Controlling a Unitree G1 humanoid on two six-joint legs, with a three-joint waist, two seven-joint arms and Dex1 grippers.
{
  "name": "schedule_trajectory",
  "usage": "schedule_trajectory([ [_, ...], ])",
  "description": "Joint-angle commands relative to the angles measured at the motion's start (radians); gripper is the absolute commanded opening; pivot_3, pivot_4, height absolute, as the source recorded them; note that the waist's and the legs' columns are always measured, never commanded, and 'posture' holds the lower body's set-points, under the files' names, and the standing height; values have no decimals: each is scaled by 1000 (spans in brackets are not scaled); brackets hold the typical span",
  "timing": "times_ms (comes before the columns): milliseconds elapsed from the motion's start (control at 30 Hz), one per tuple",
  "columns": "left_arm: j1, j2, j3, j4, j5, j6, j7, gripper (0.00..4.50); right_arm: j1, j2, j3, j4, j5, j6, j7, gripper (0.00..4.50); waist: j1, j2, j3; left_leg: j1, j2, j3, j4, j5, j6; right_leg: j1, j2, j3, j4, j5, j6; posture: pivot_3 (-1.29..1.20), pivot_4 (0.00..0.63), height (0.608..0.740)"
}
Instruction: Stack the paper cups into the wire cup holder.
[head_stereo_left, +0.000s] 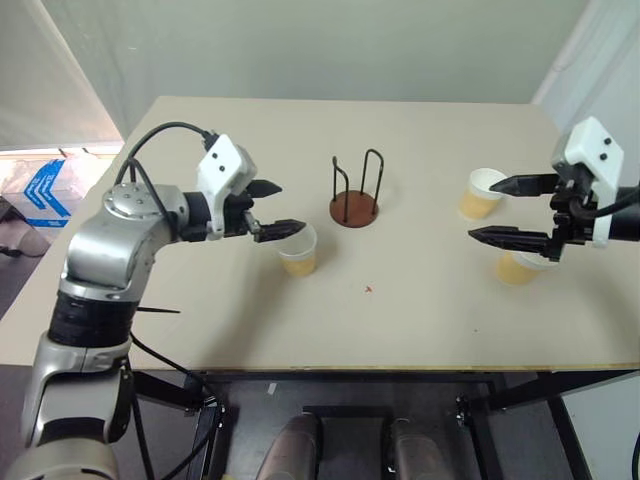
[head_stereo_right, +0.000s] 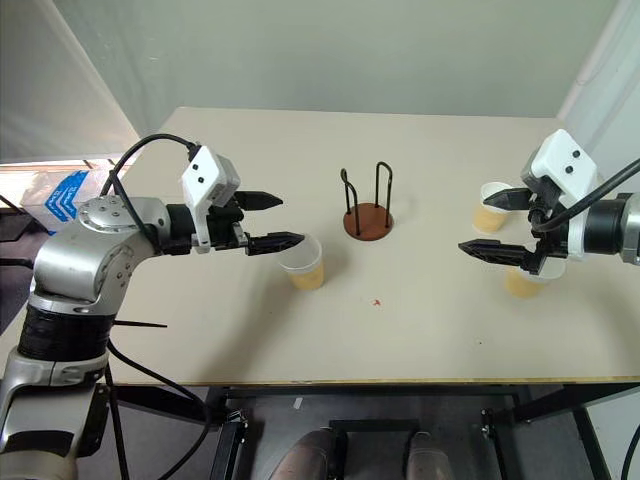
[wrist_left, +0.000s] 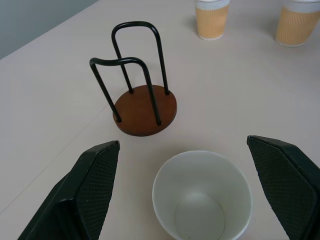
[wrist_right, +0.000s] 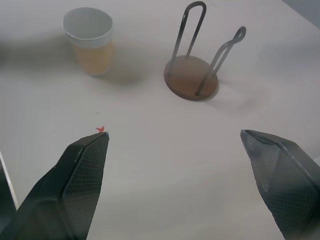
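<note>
Well above the table, the left gripper (head_stereo_left: 270, 209) is hanging wide open, grasping nothing.
The nearest upright paper cup (head_stereo_left: 299, 250) is standing just beneath its fingertips, the wire cup holder (head_stereo_left: 355, 190) waiting beyond; the right gripper (head_stereo_left: 505, 209) is gaping empty too.

From the head we look down on the table (head_stereo_left: 400, 330). Each wrist camera looks close along its fingers, and both show the wire cup holder (wrist_left: 145, 107).

My beige table (head_stereo_left: 400, 330) carries three upright paper cups (head_stereo_left: 299, 250) (head_stereo_left: 482, 193) (head_stereo_left: 518, 267), the wire cup holder (head_stereo_left: 356, 192) (empty) and a red speck (head_stereo_left: 368, 290).
</note>
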Motion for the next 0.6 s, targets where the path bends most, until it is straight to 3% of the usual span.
schedule_trajectory([
  [33,-2,16,39,-33,-9,0,8,4467,-29,-4,-7,-2,-6,-17,9,4456,0,0,0,0,0,0,0,0,0,0,0,0,0,0,0,0,150,740],
  [600,-31,-56,7,29,18,-34,62,4467,-69,-2,-5,-4,0,15,11,4456,0,0,0,0,0,0,0,0,0,0,0,0,1,0,0,0,150,740],
])
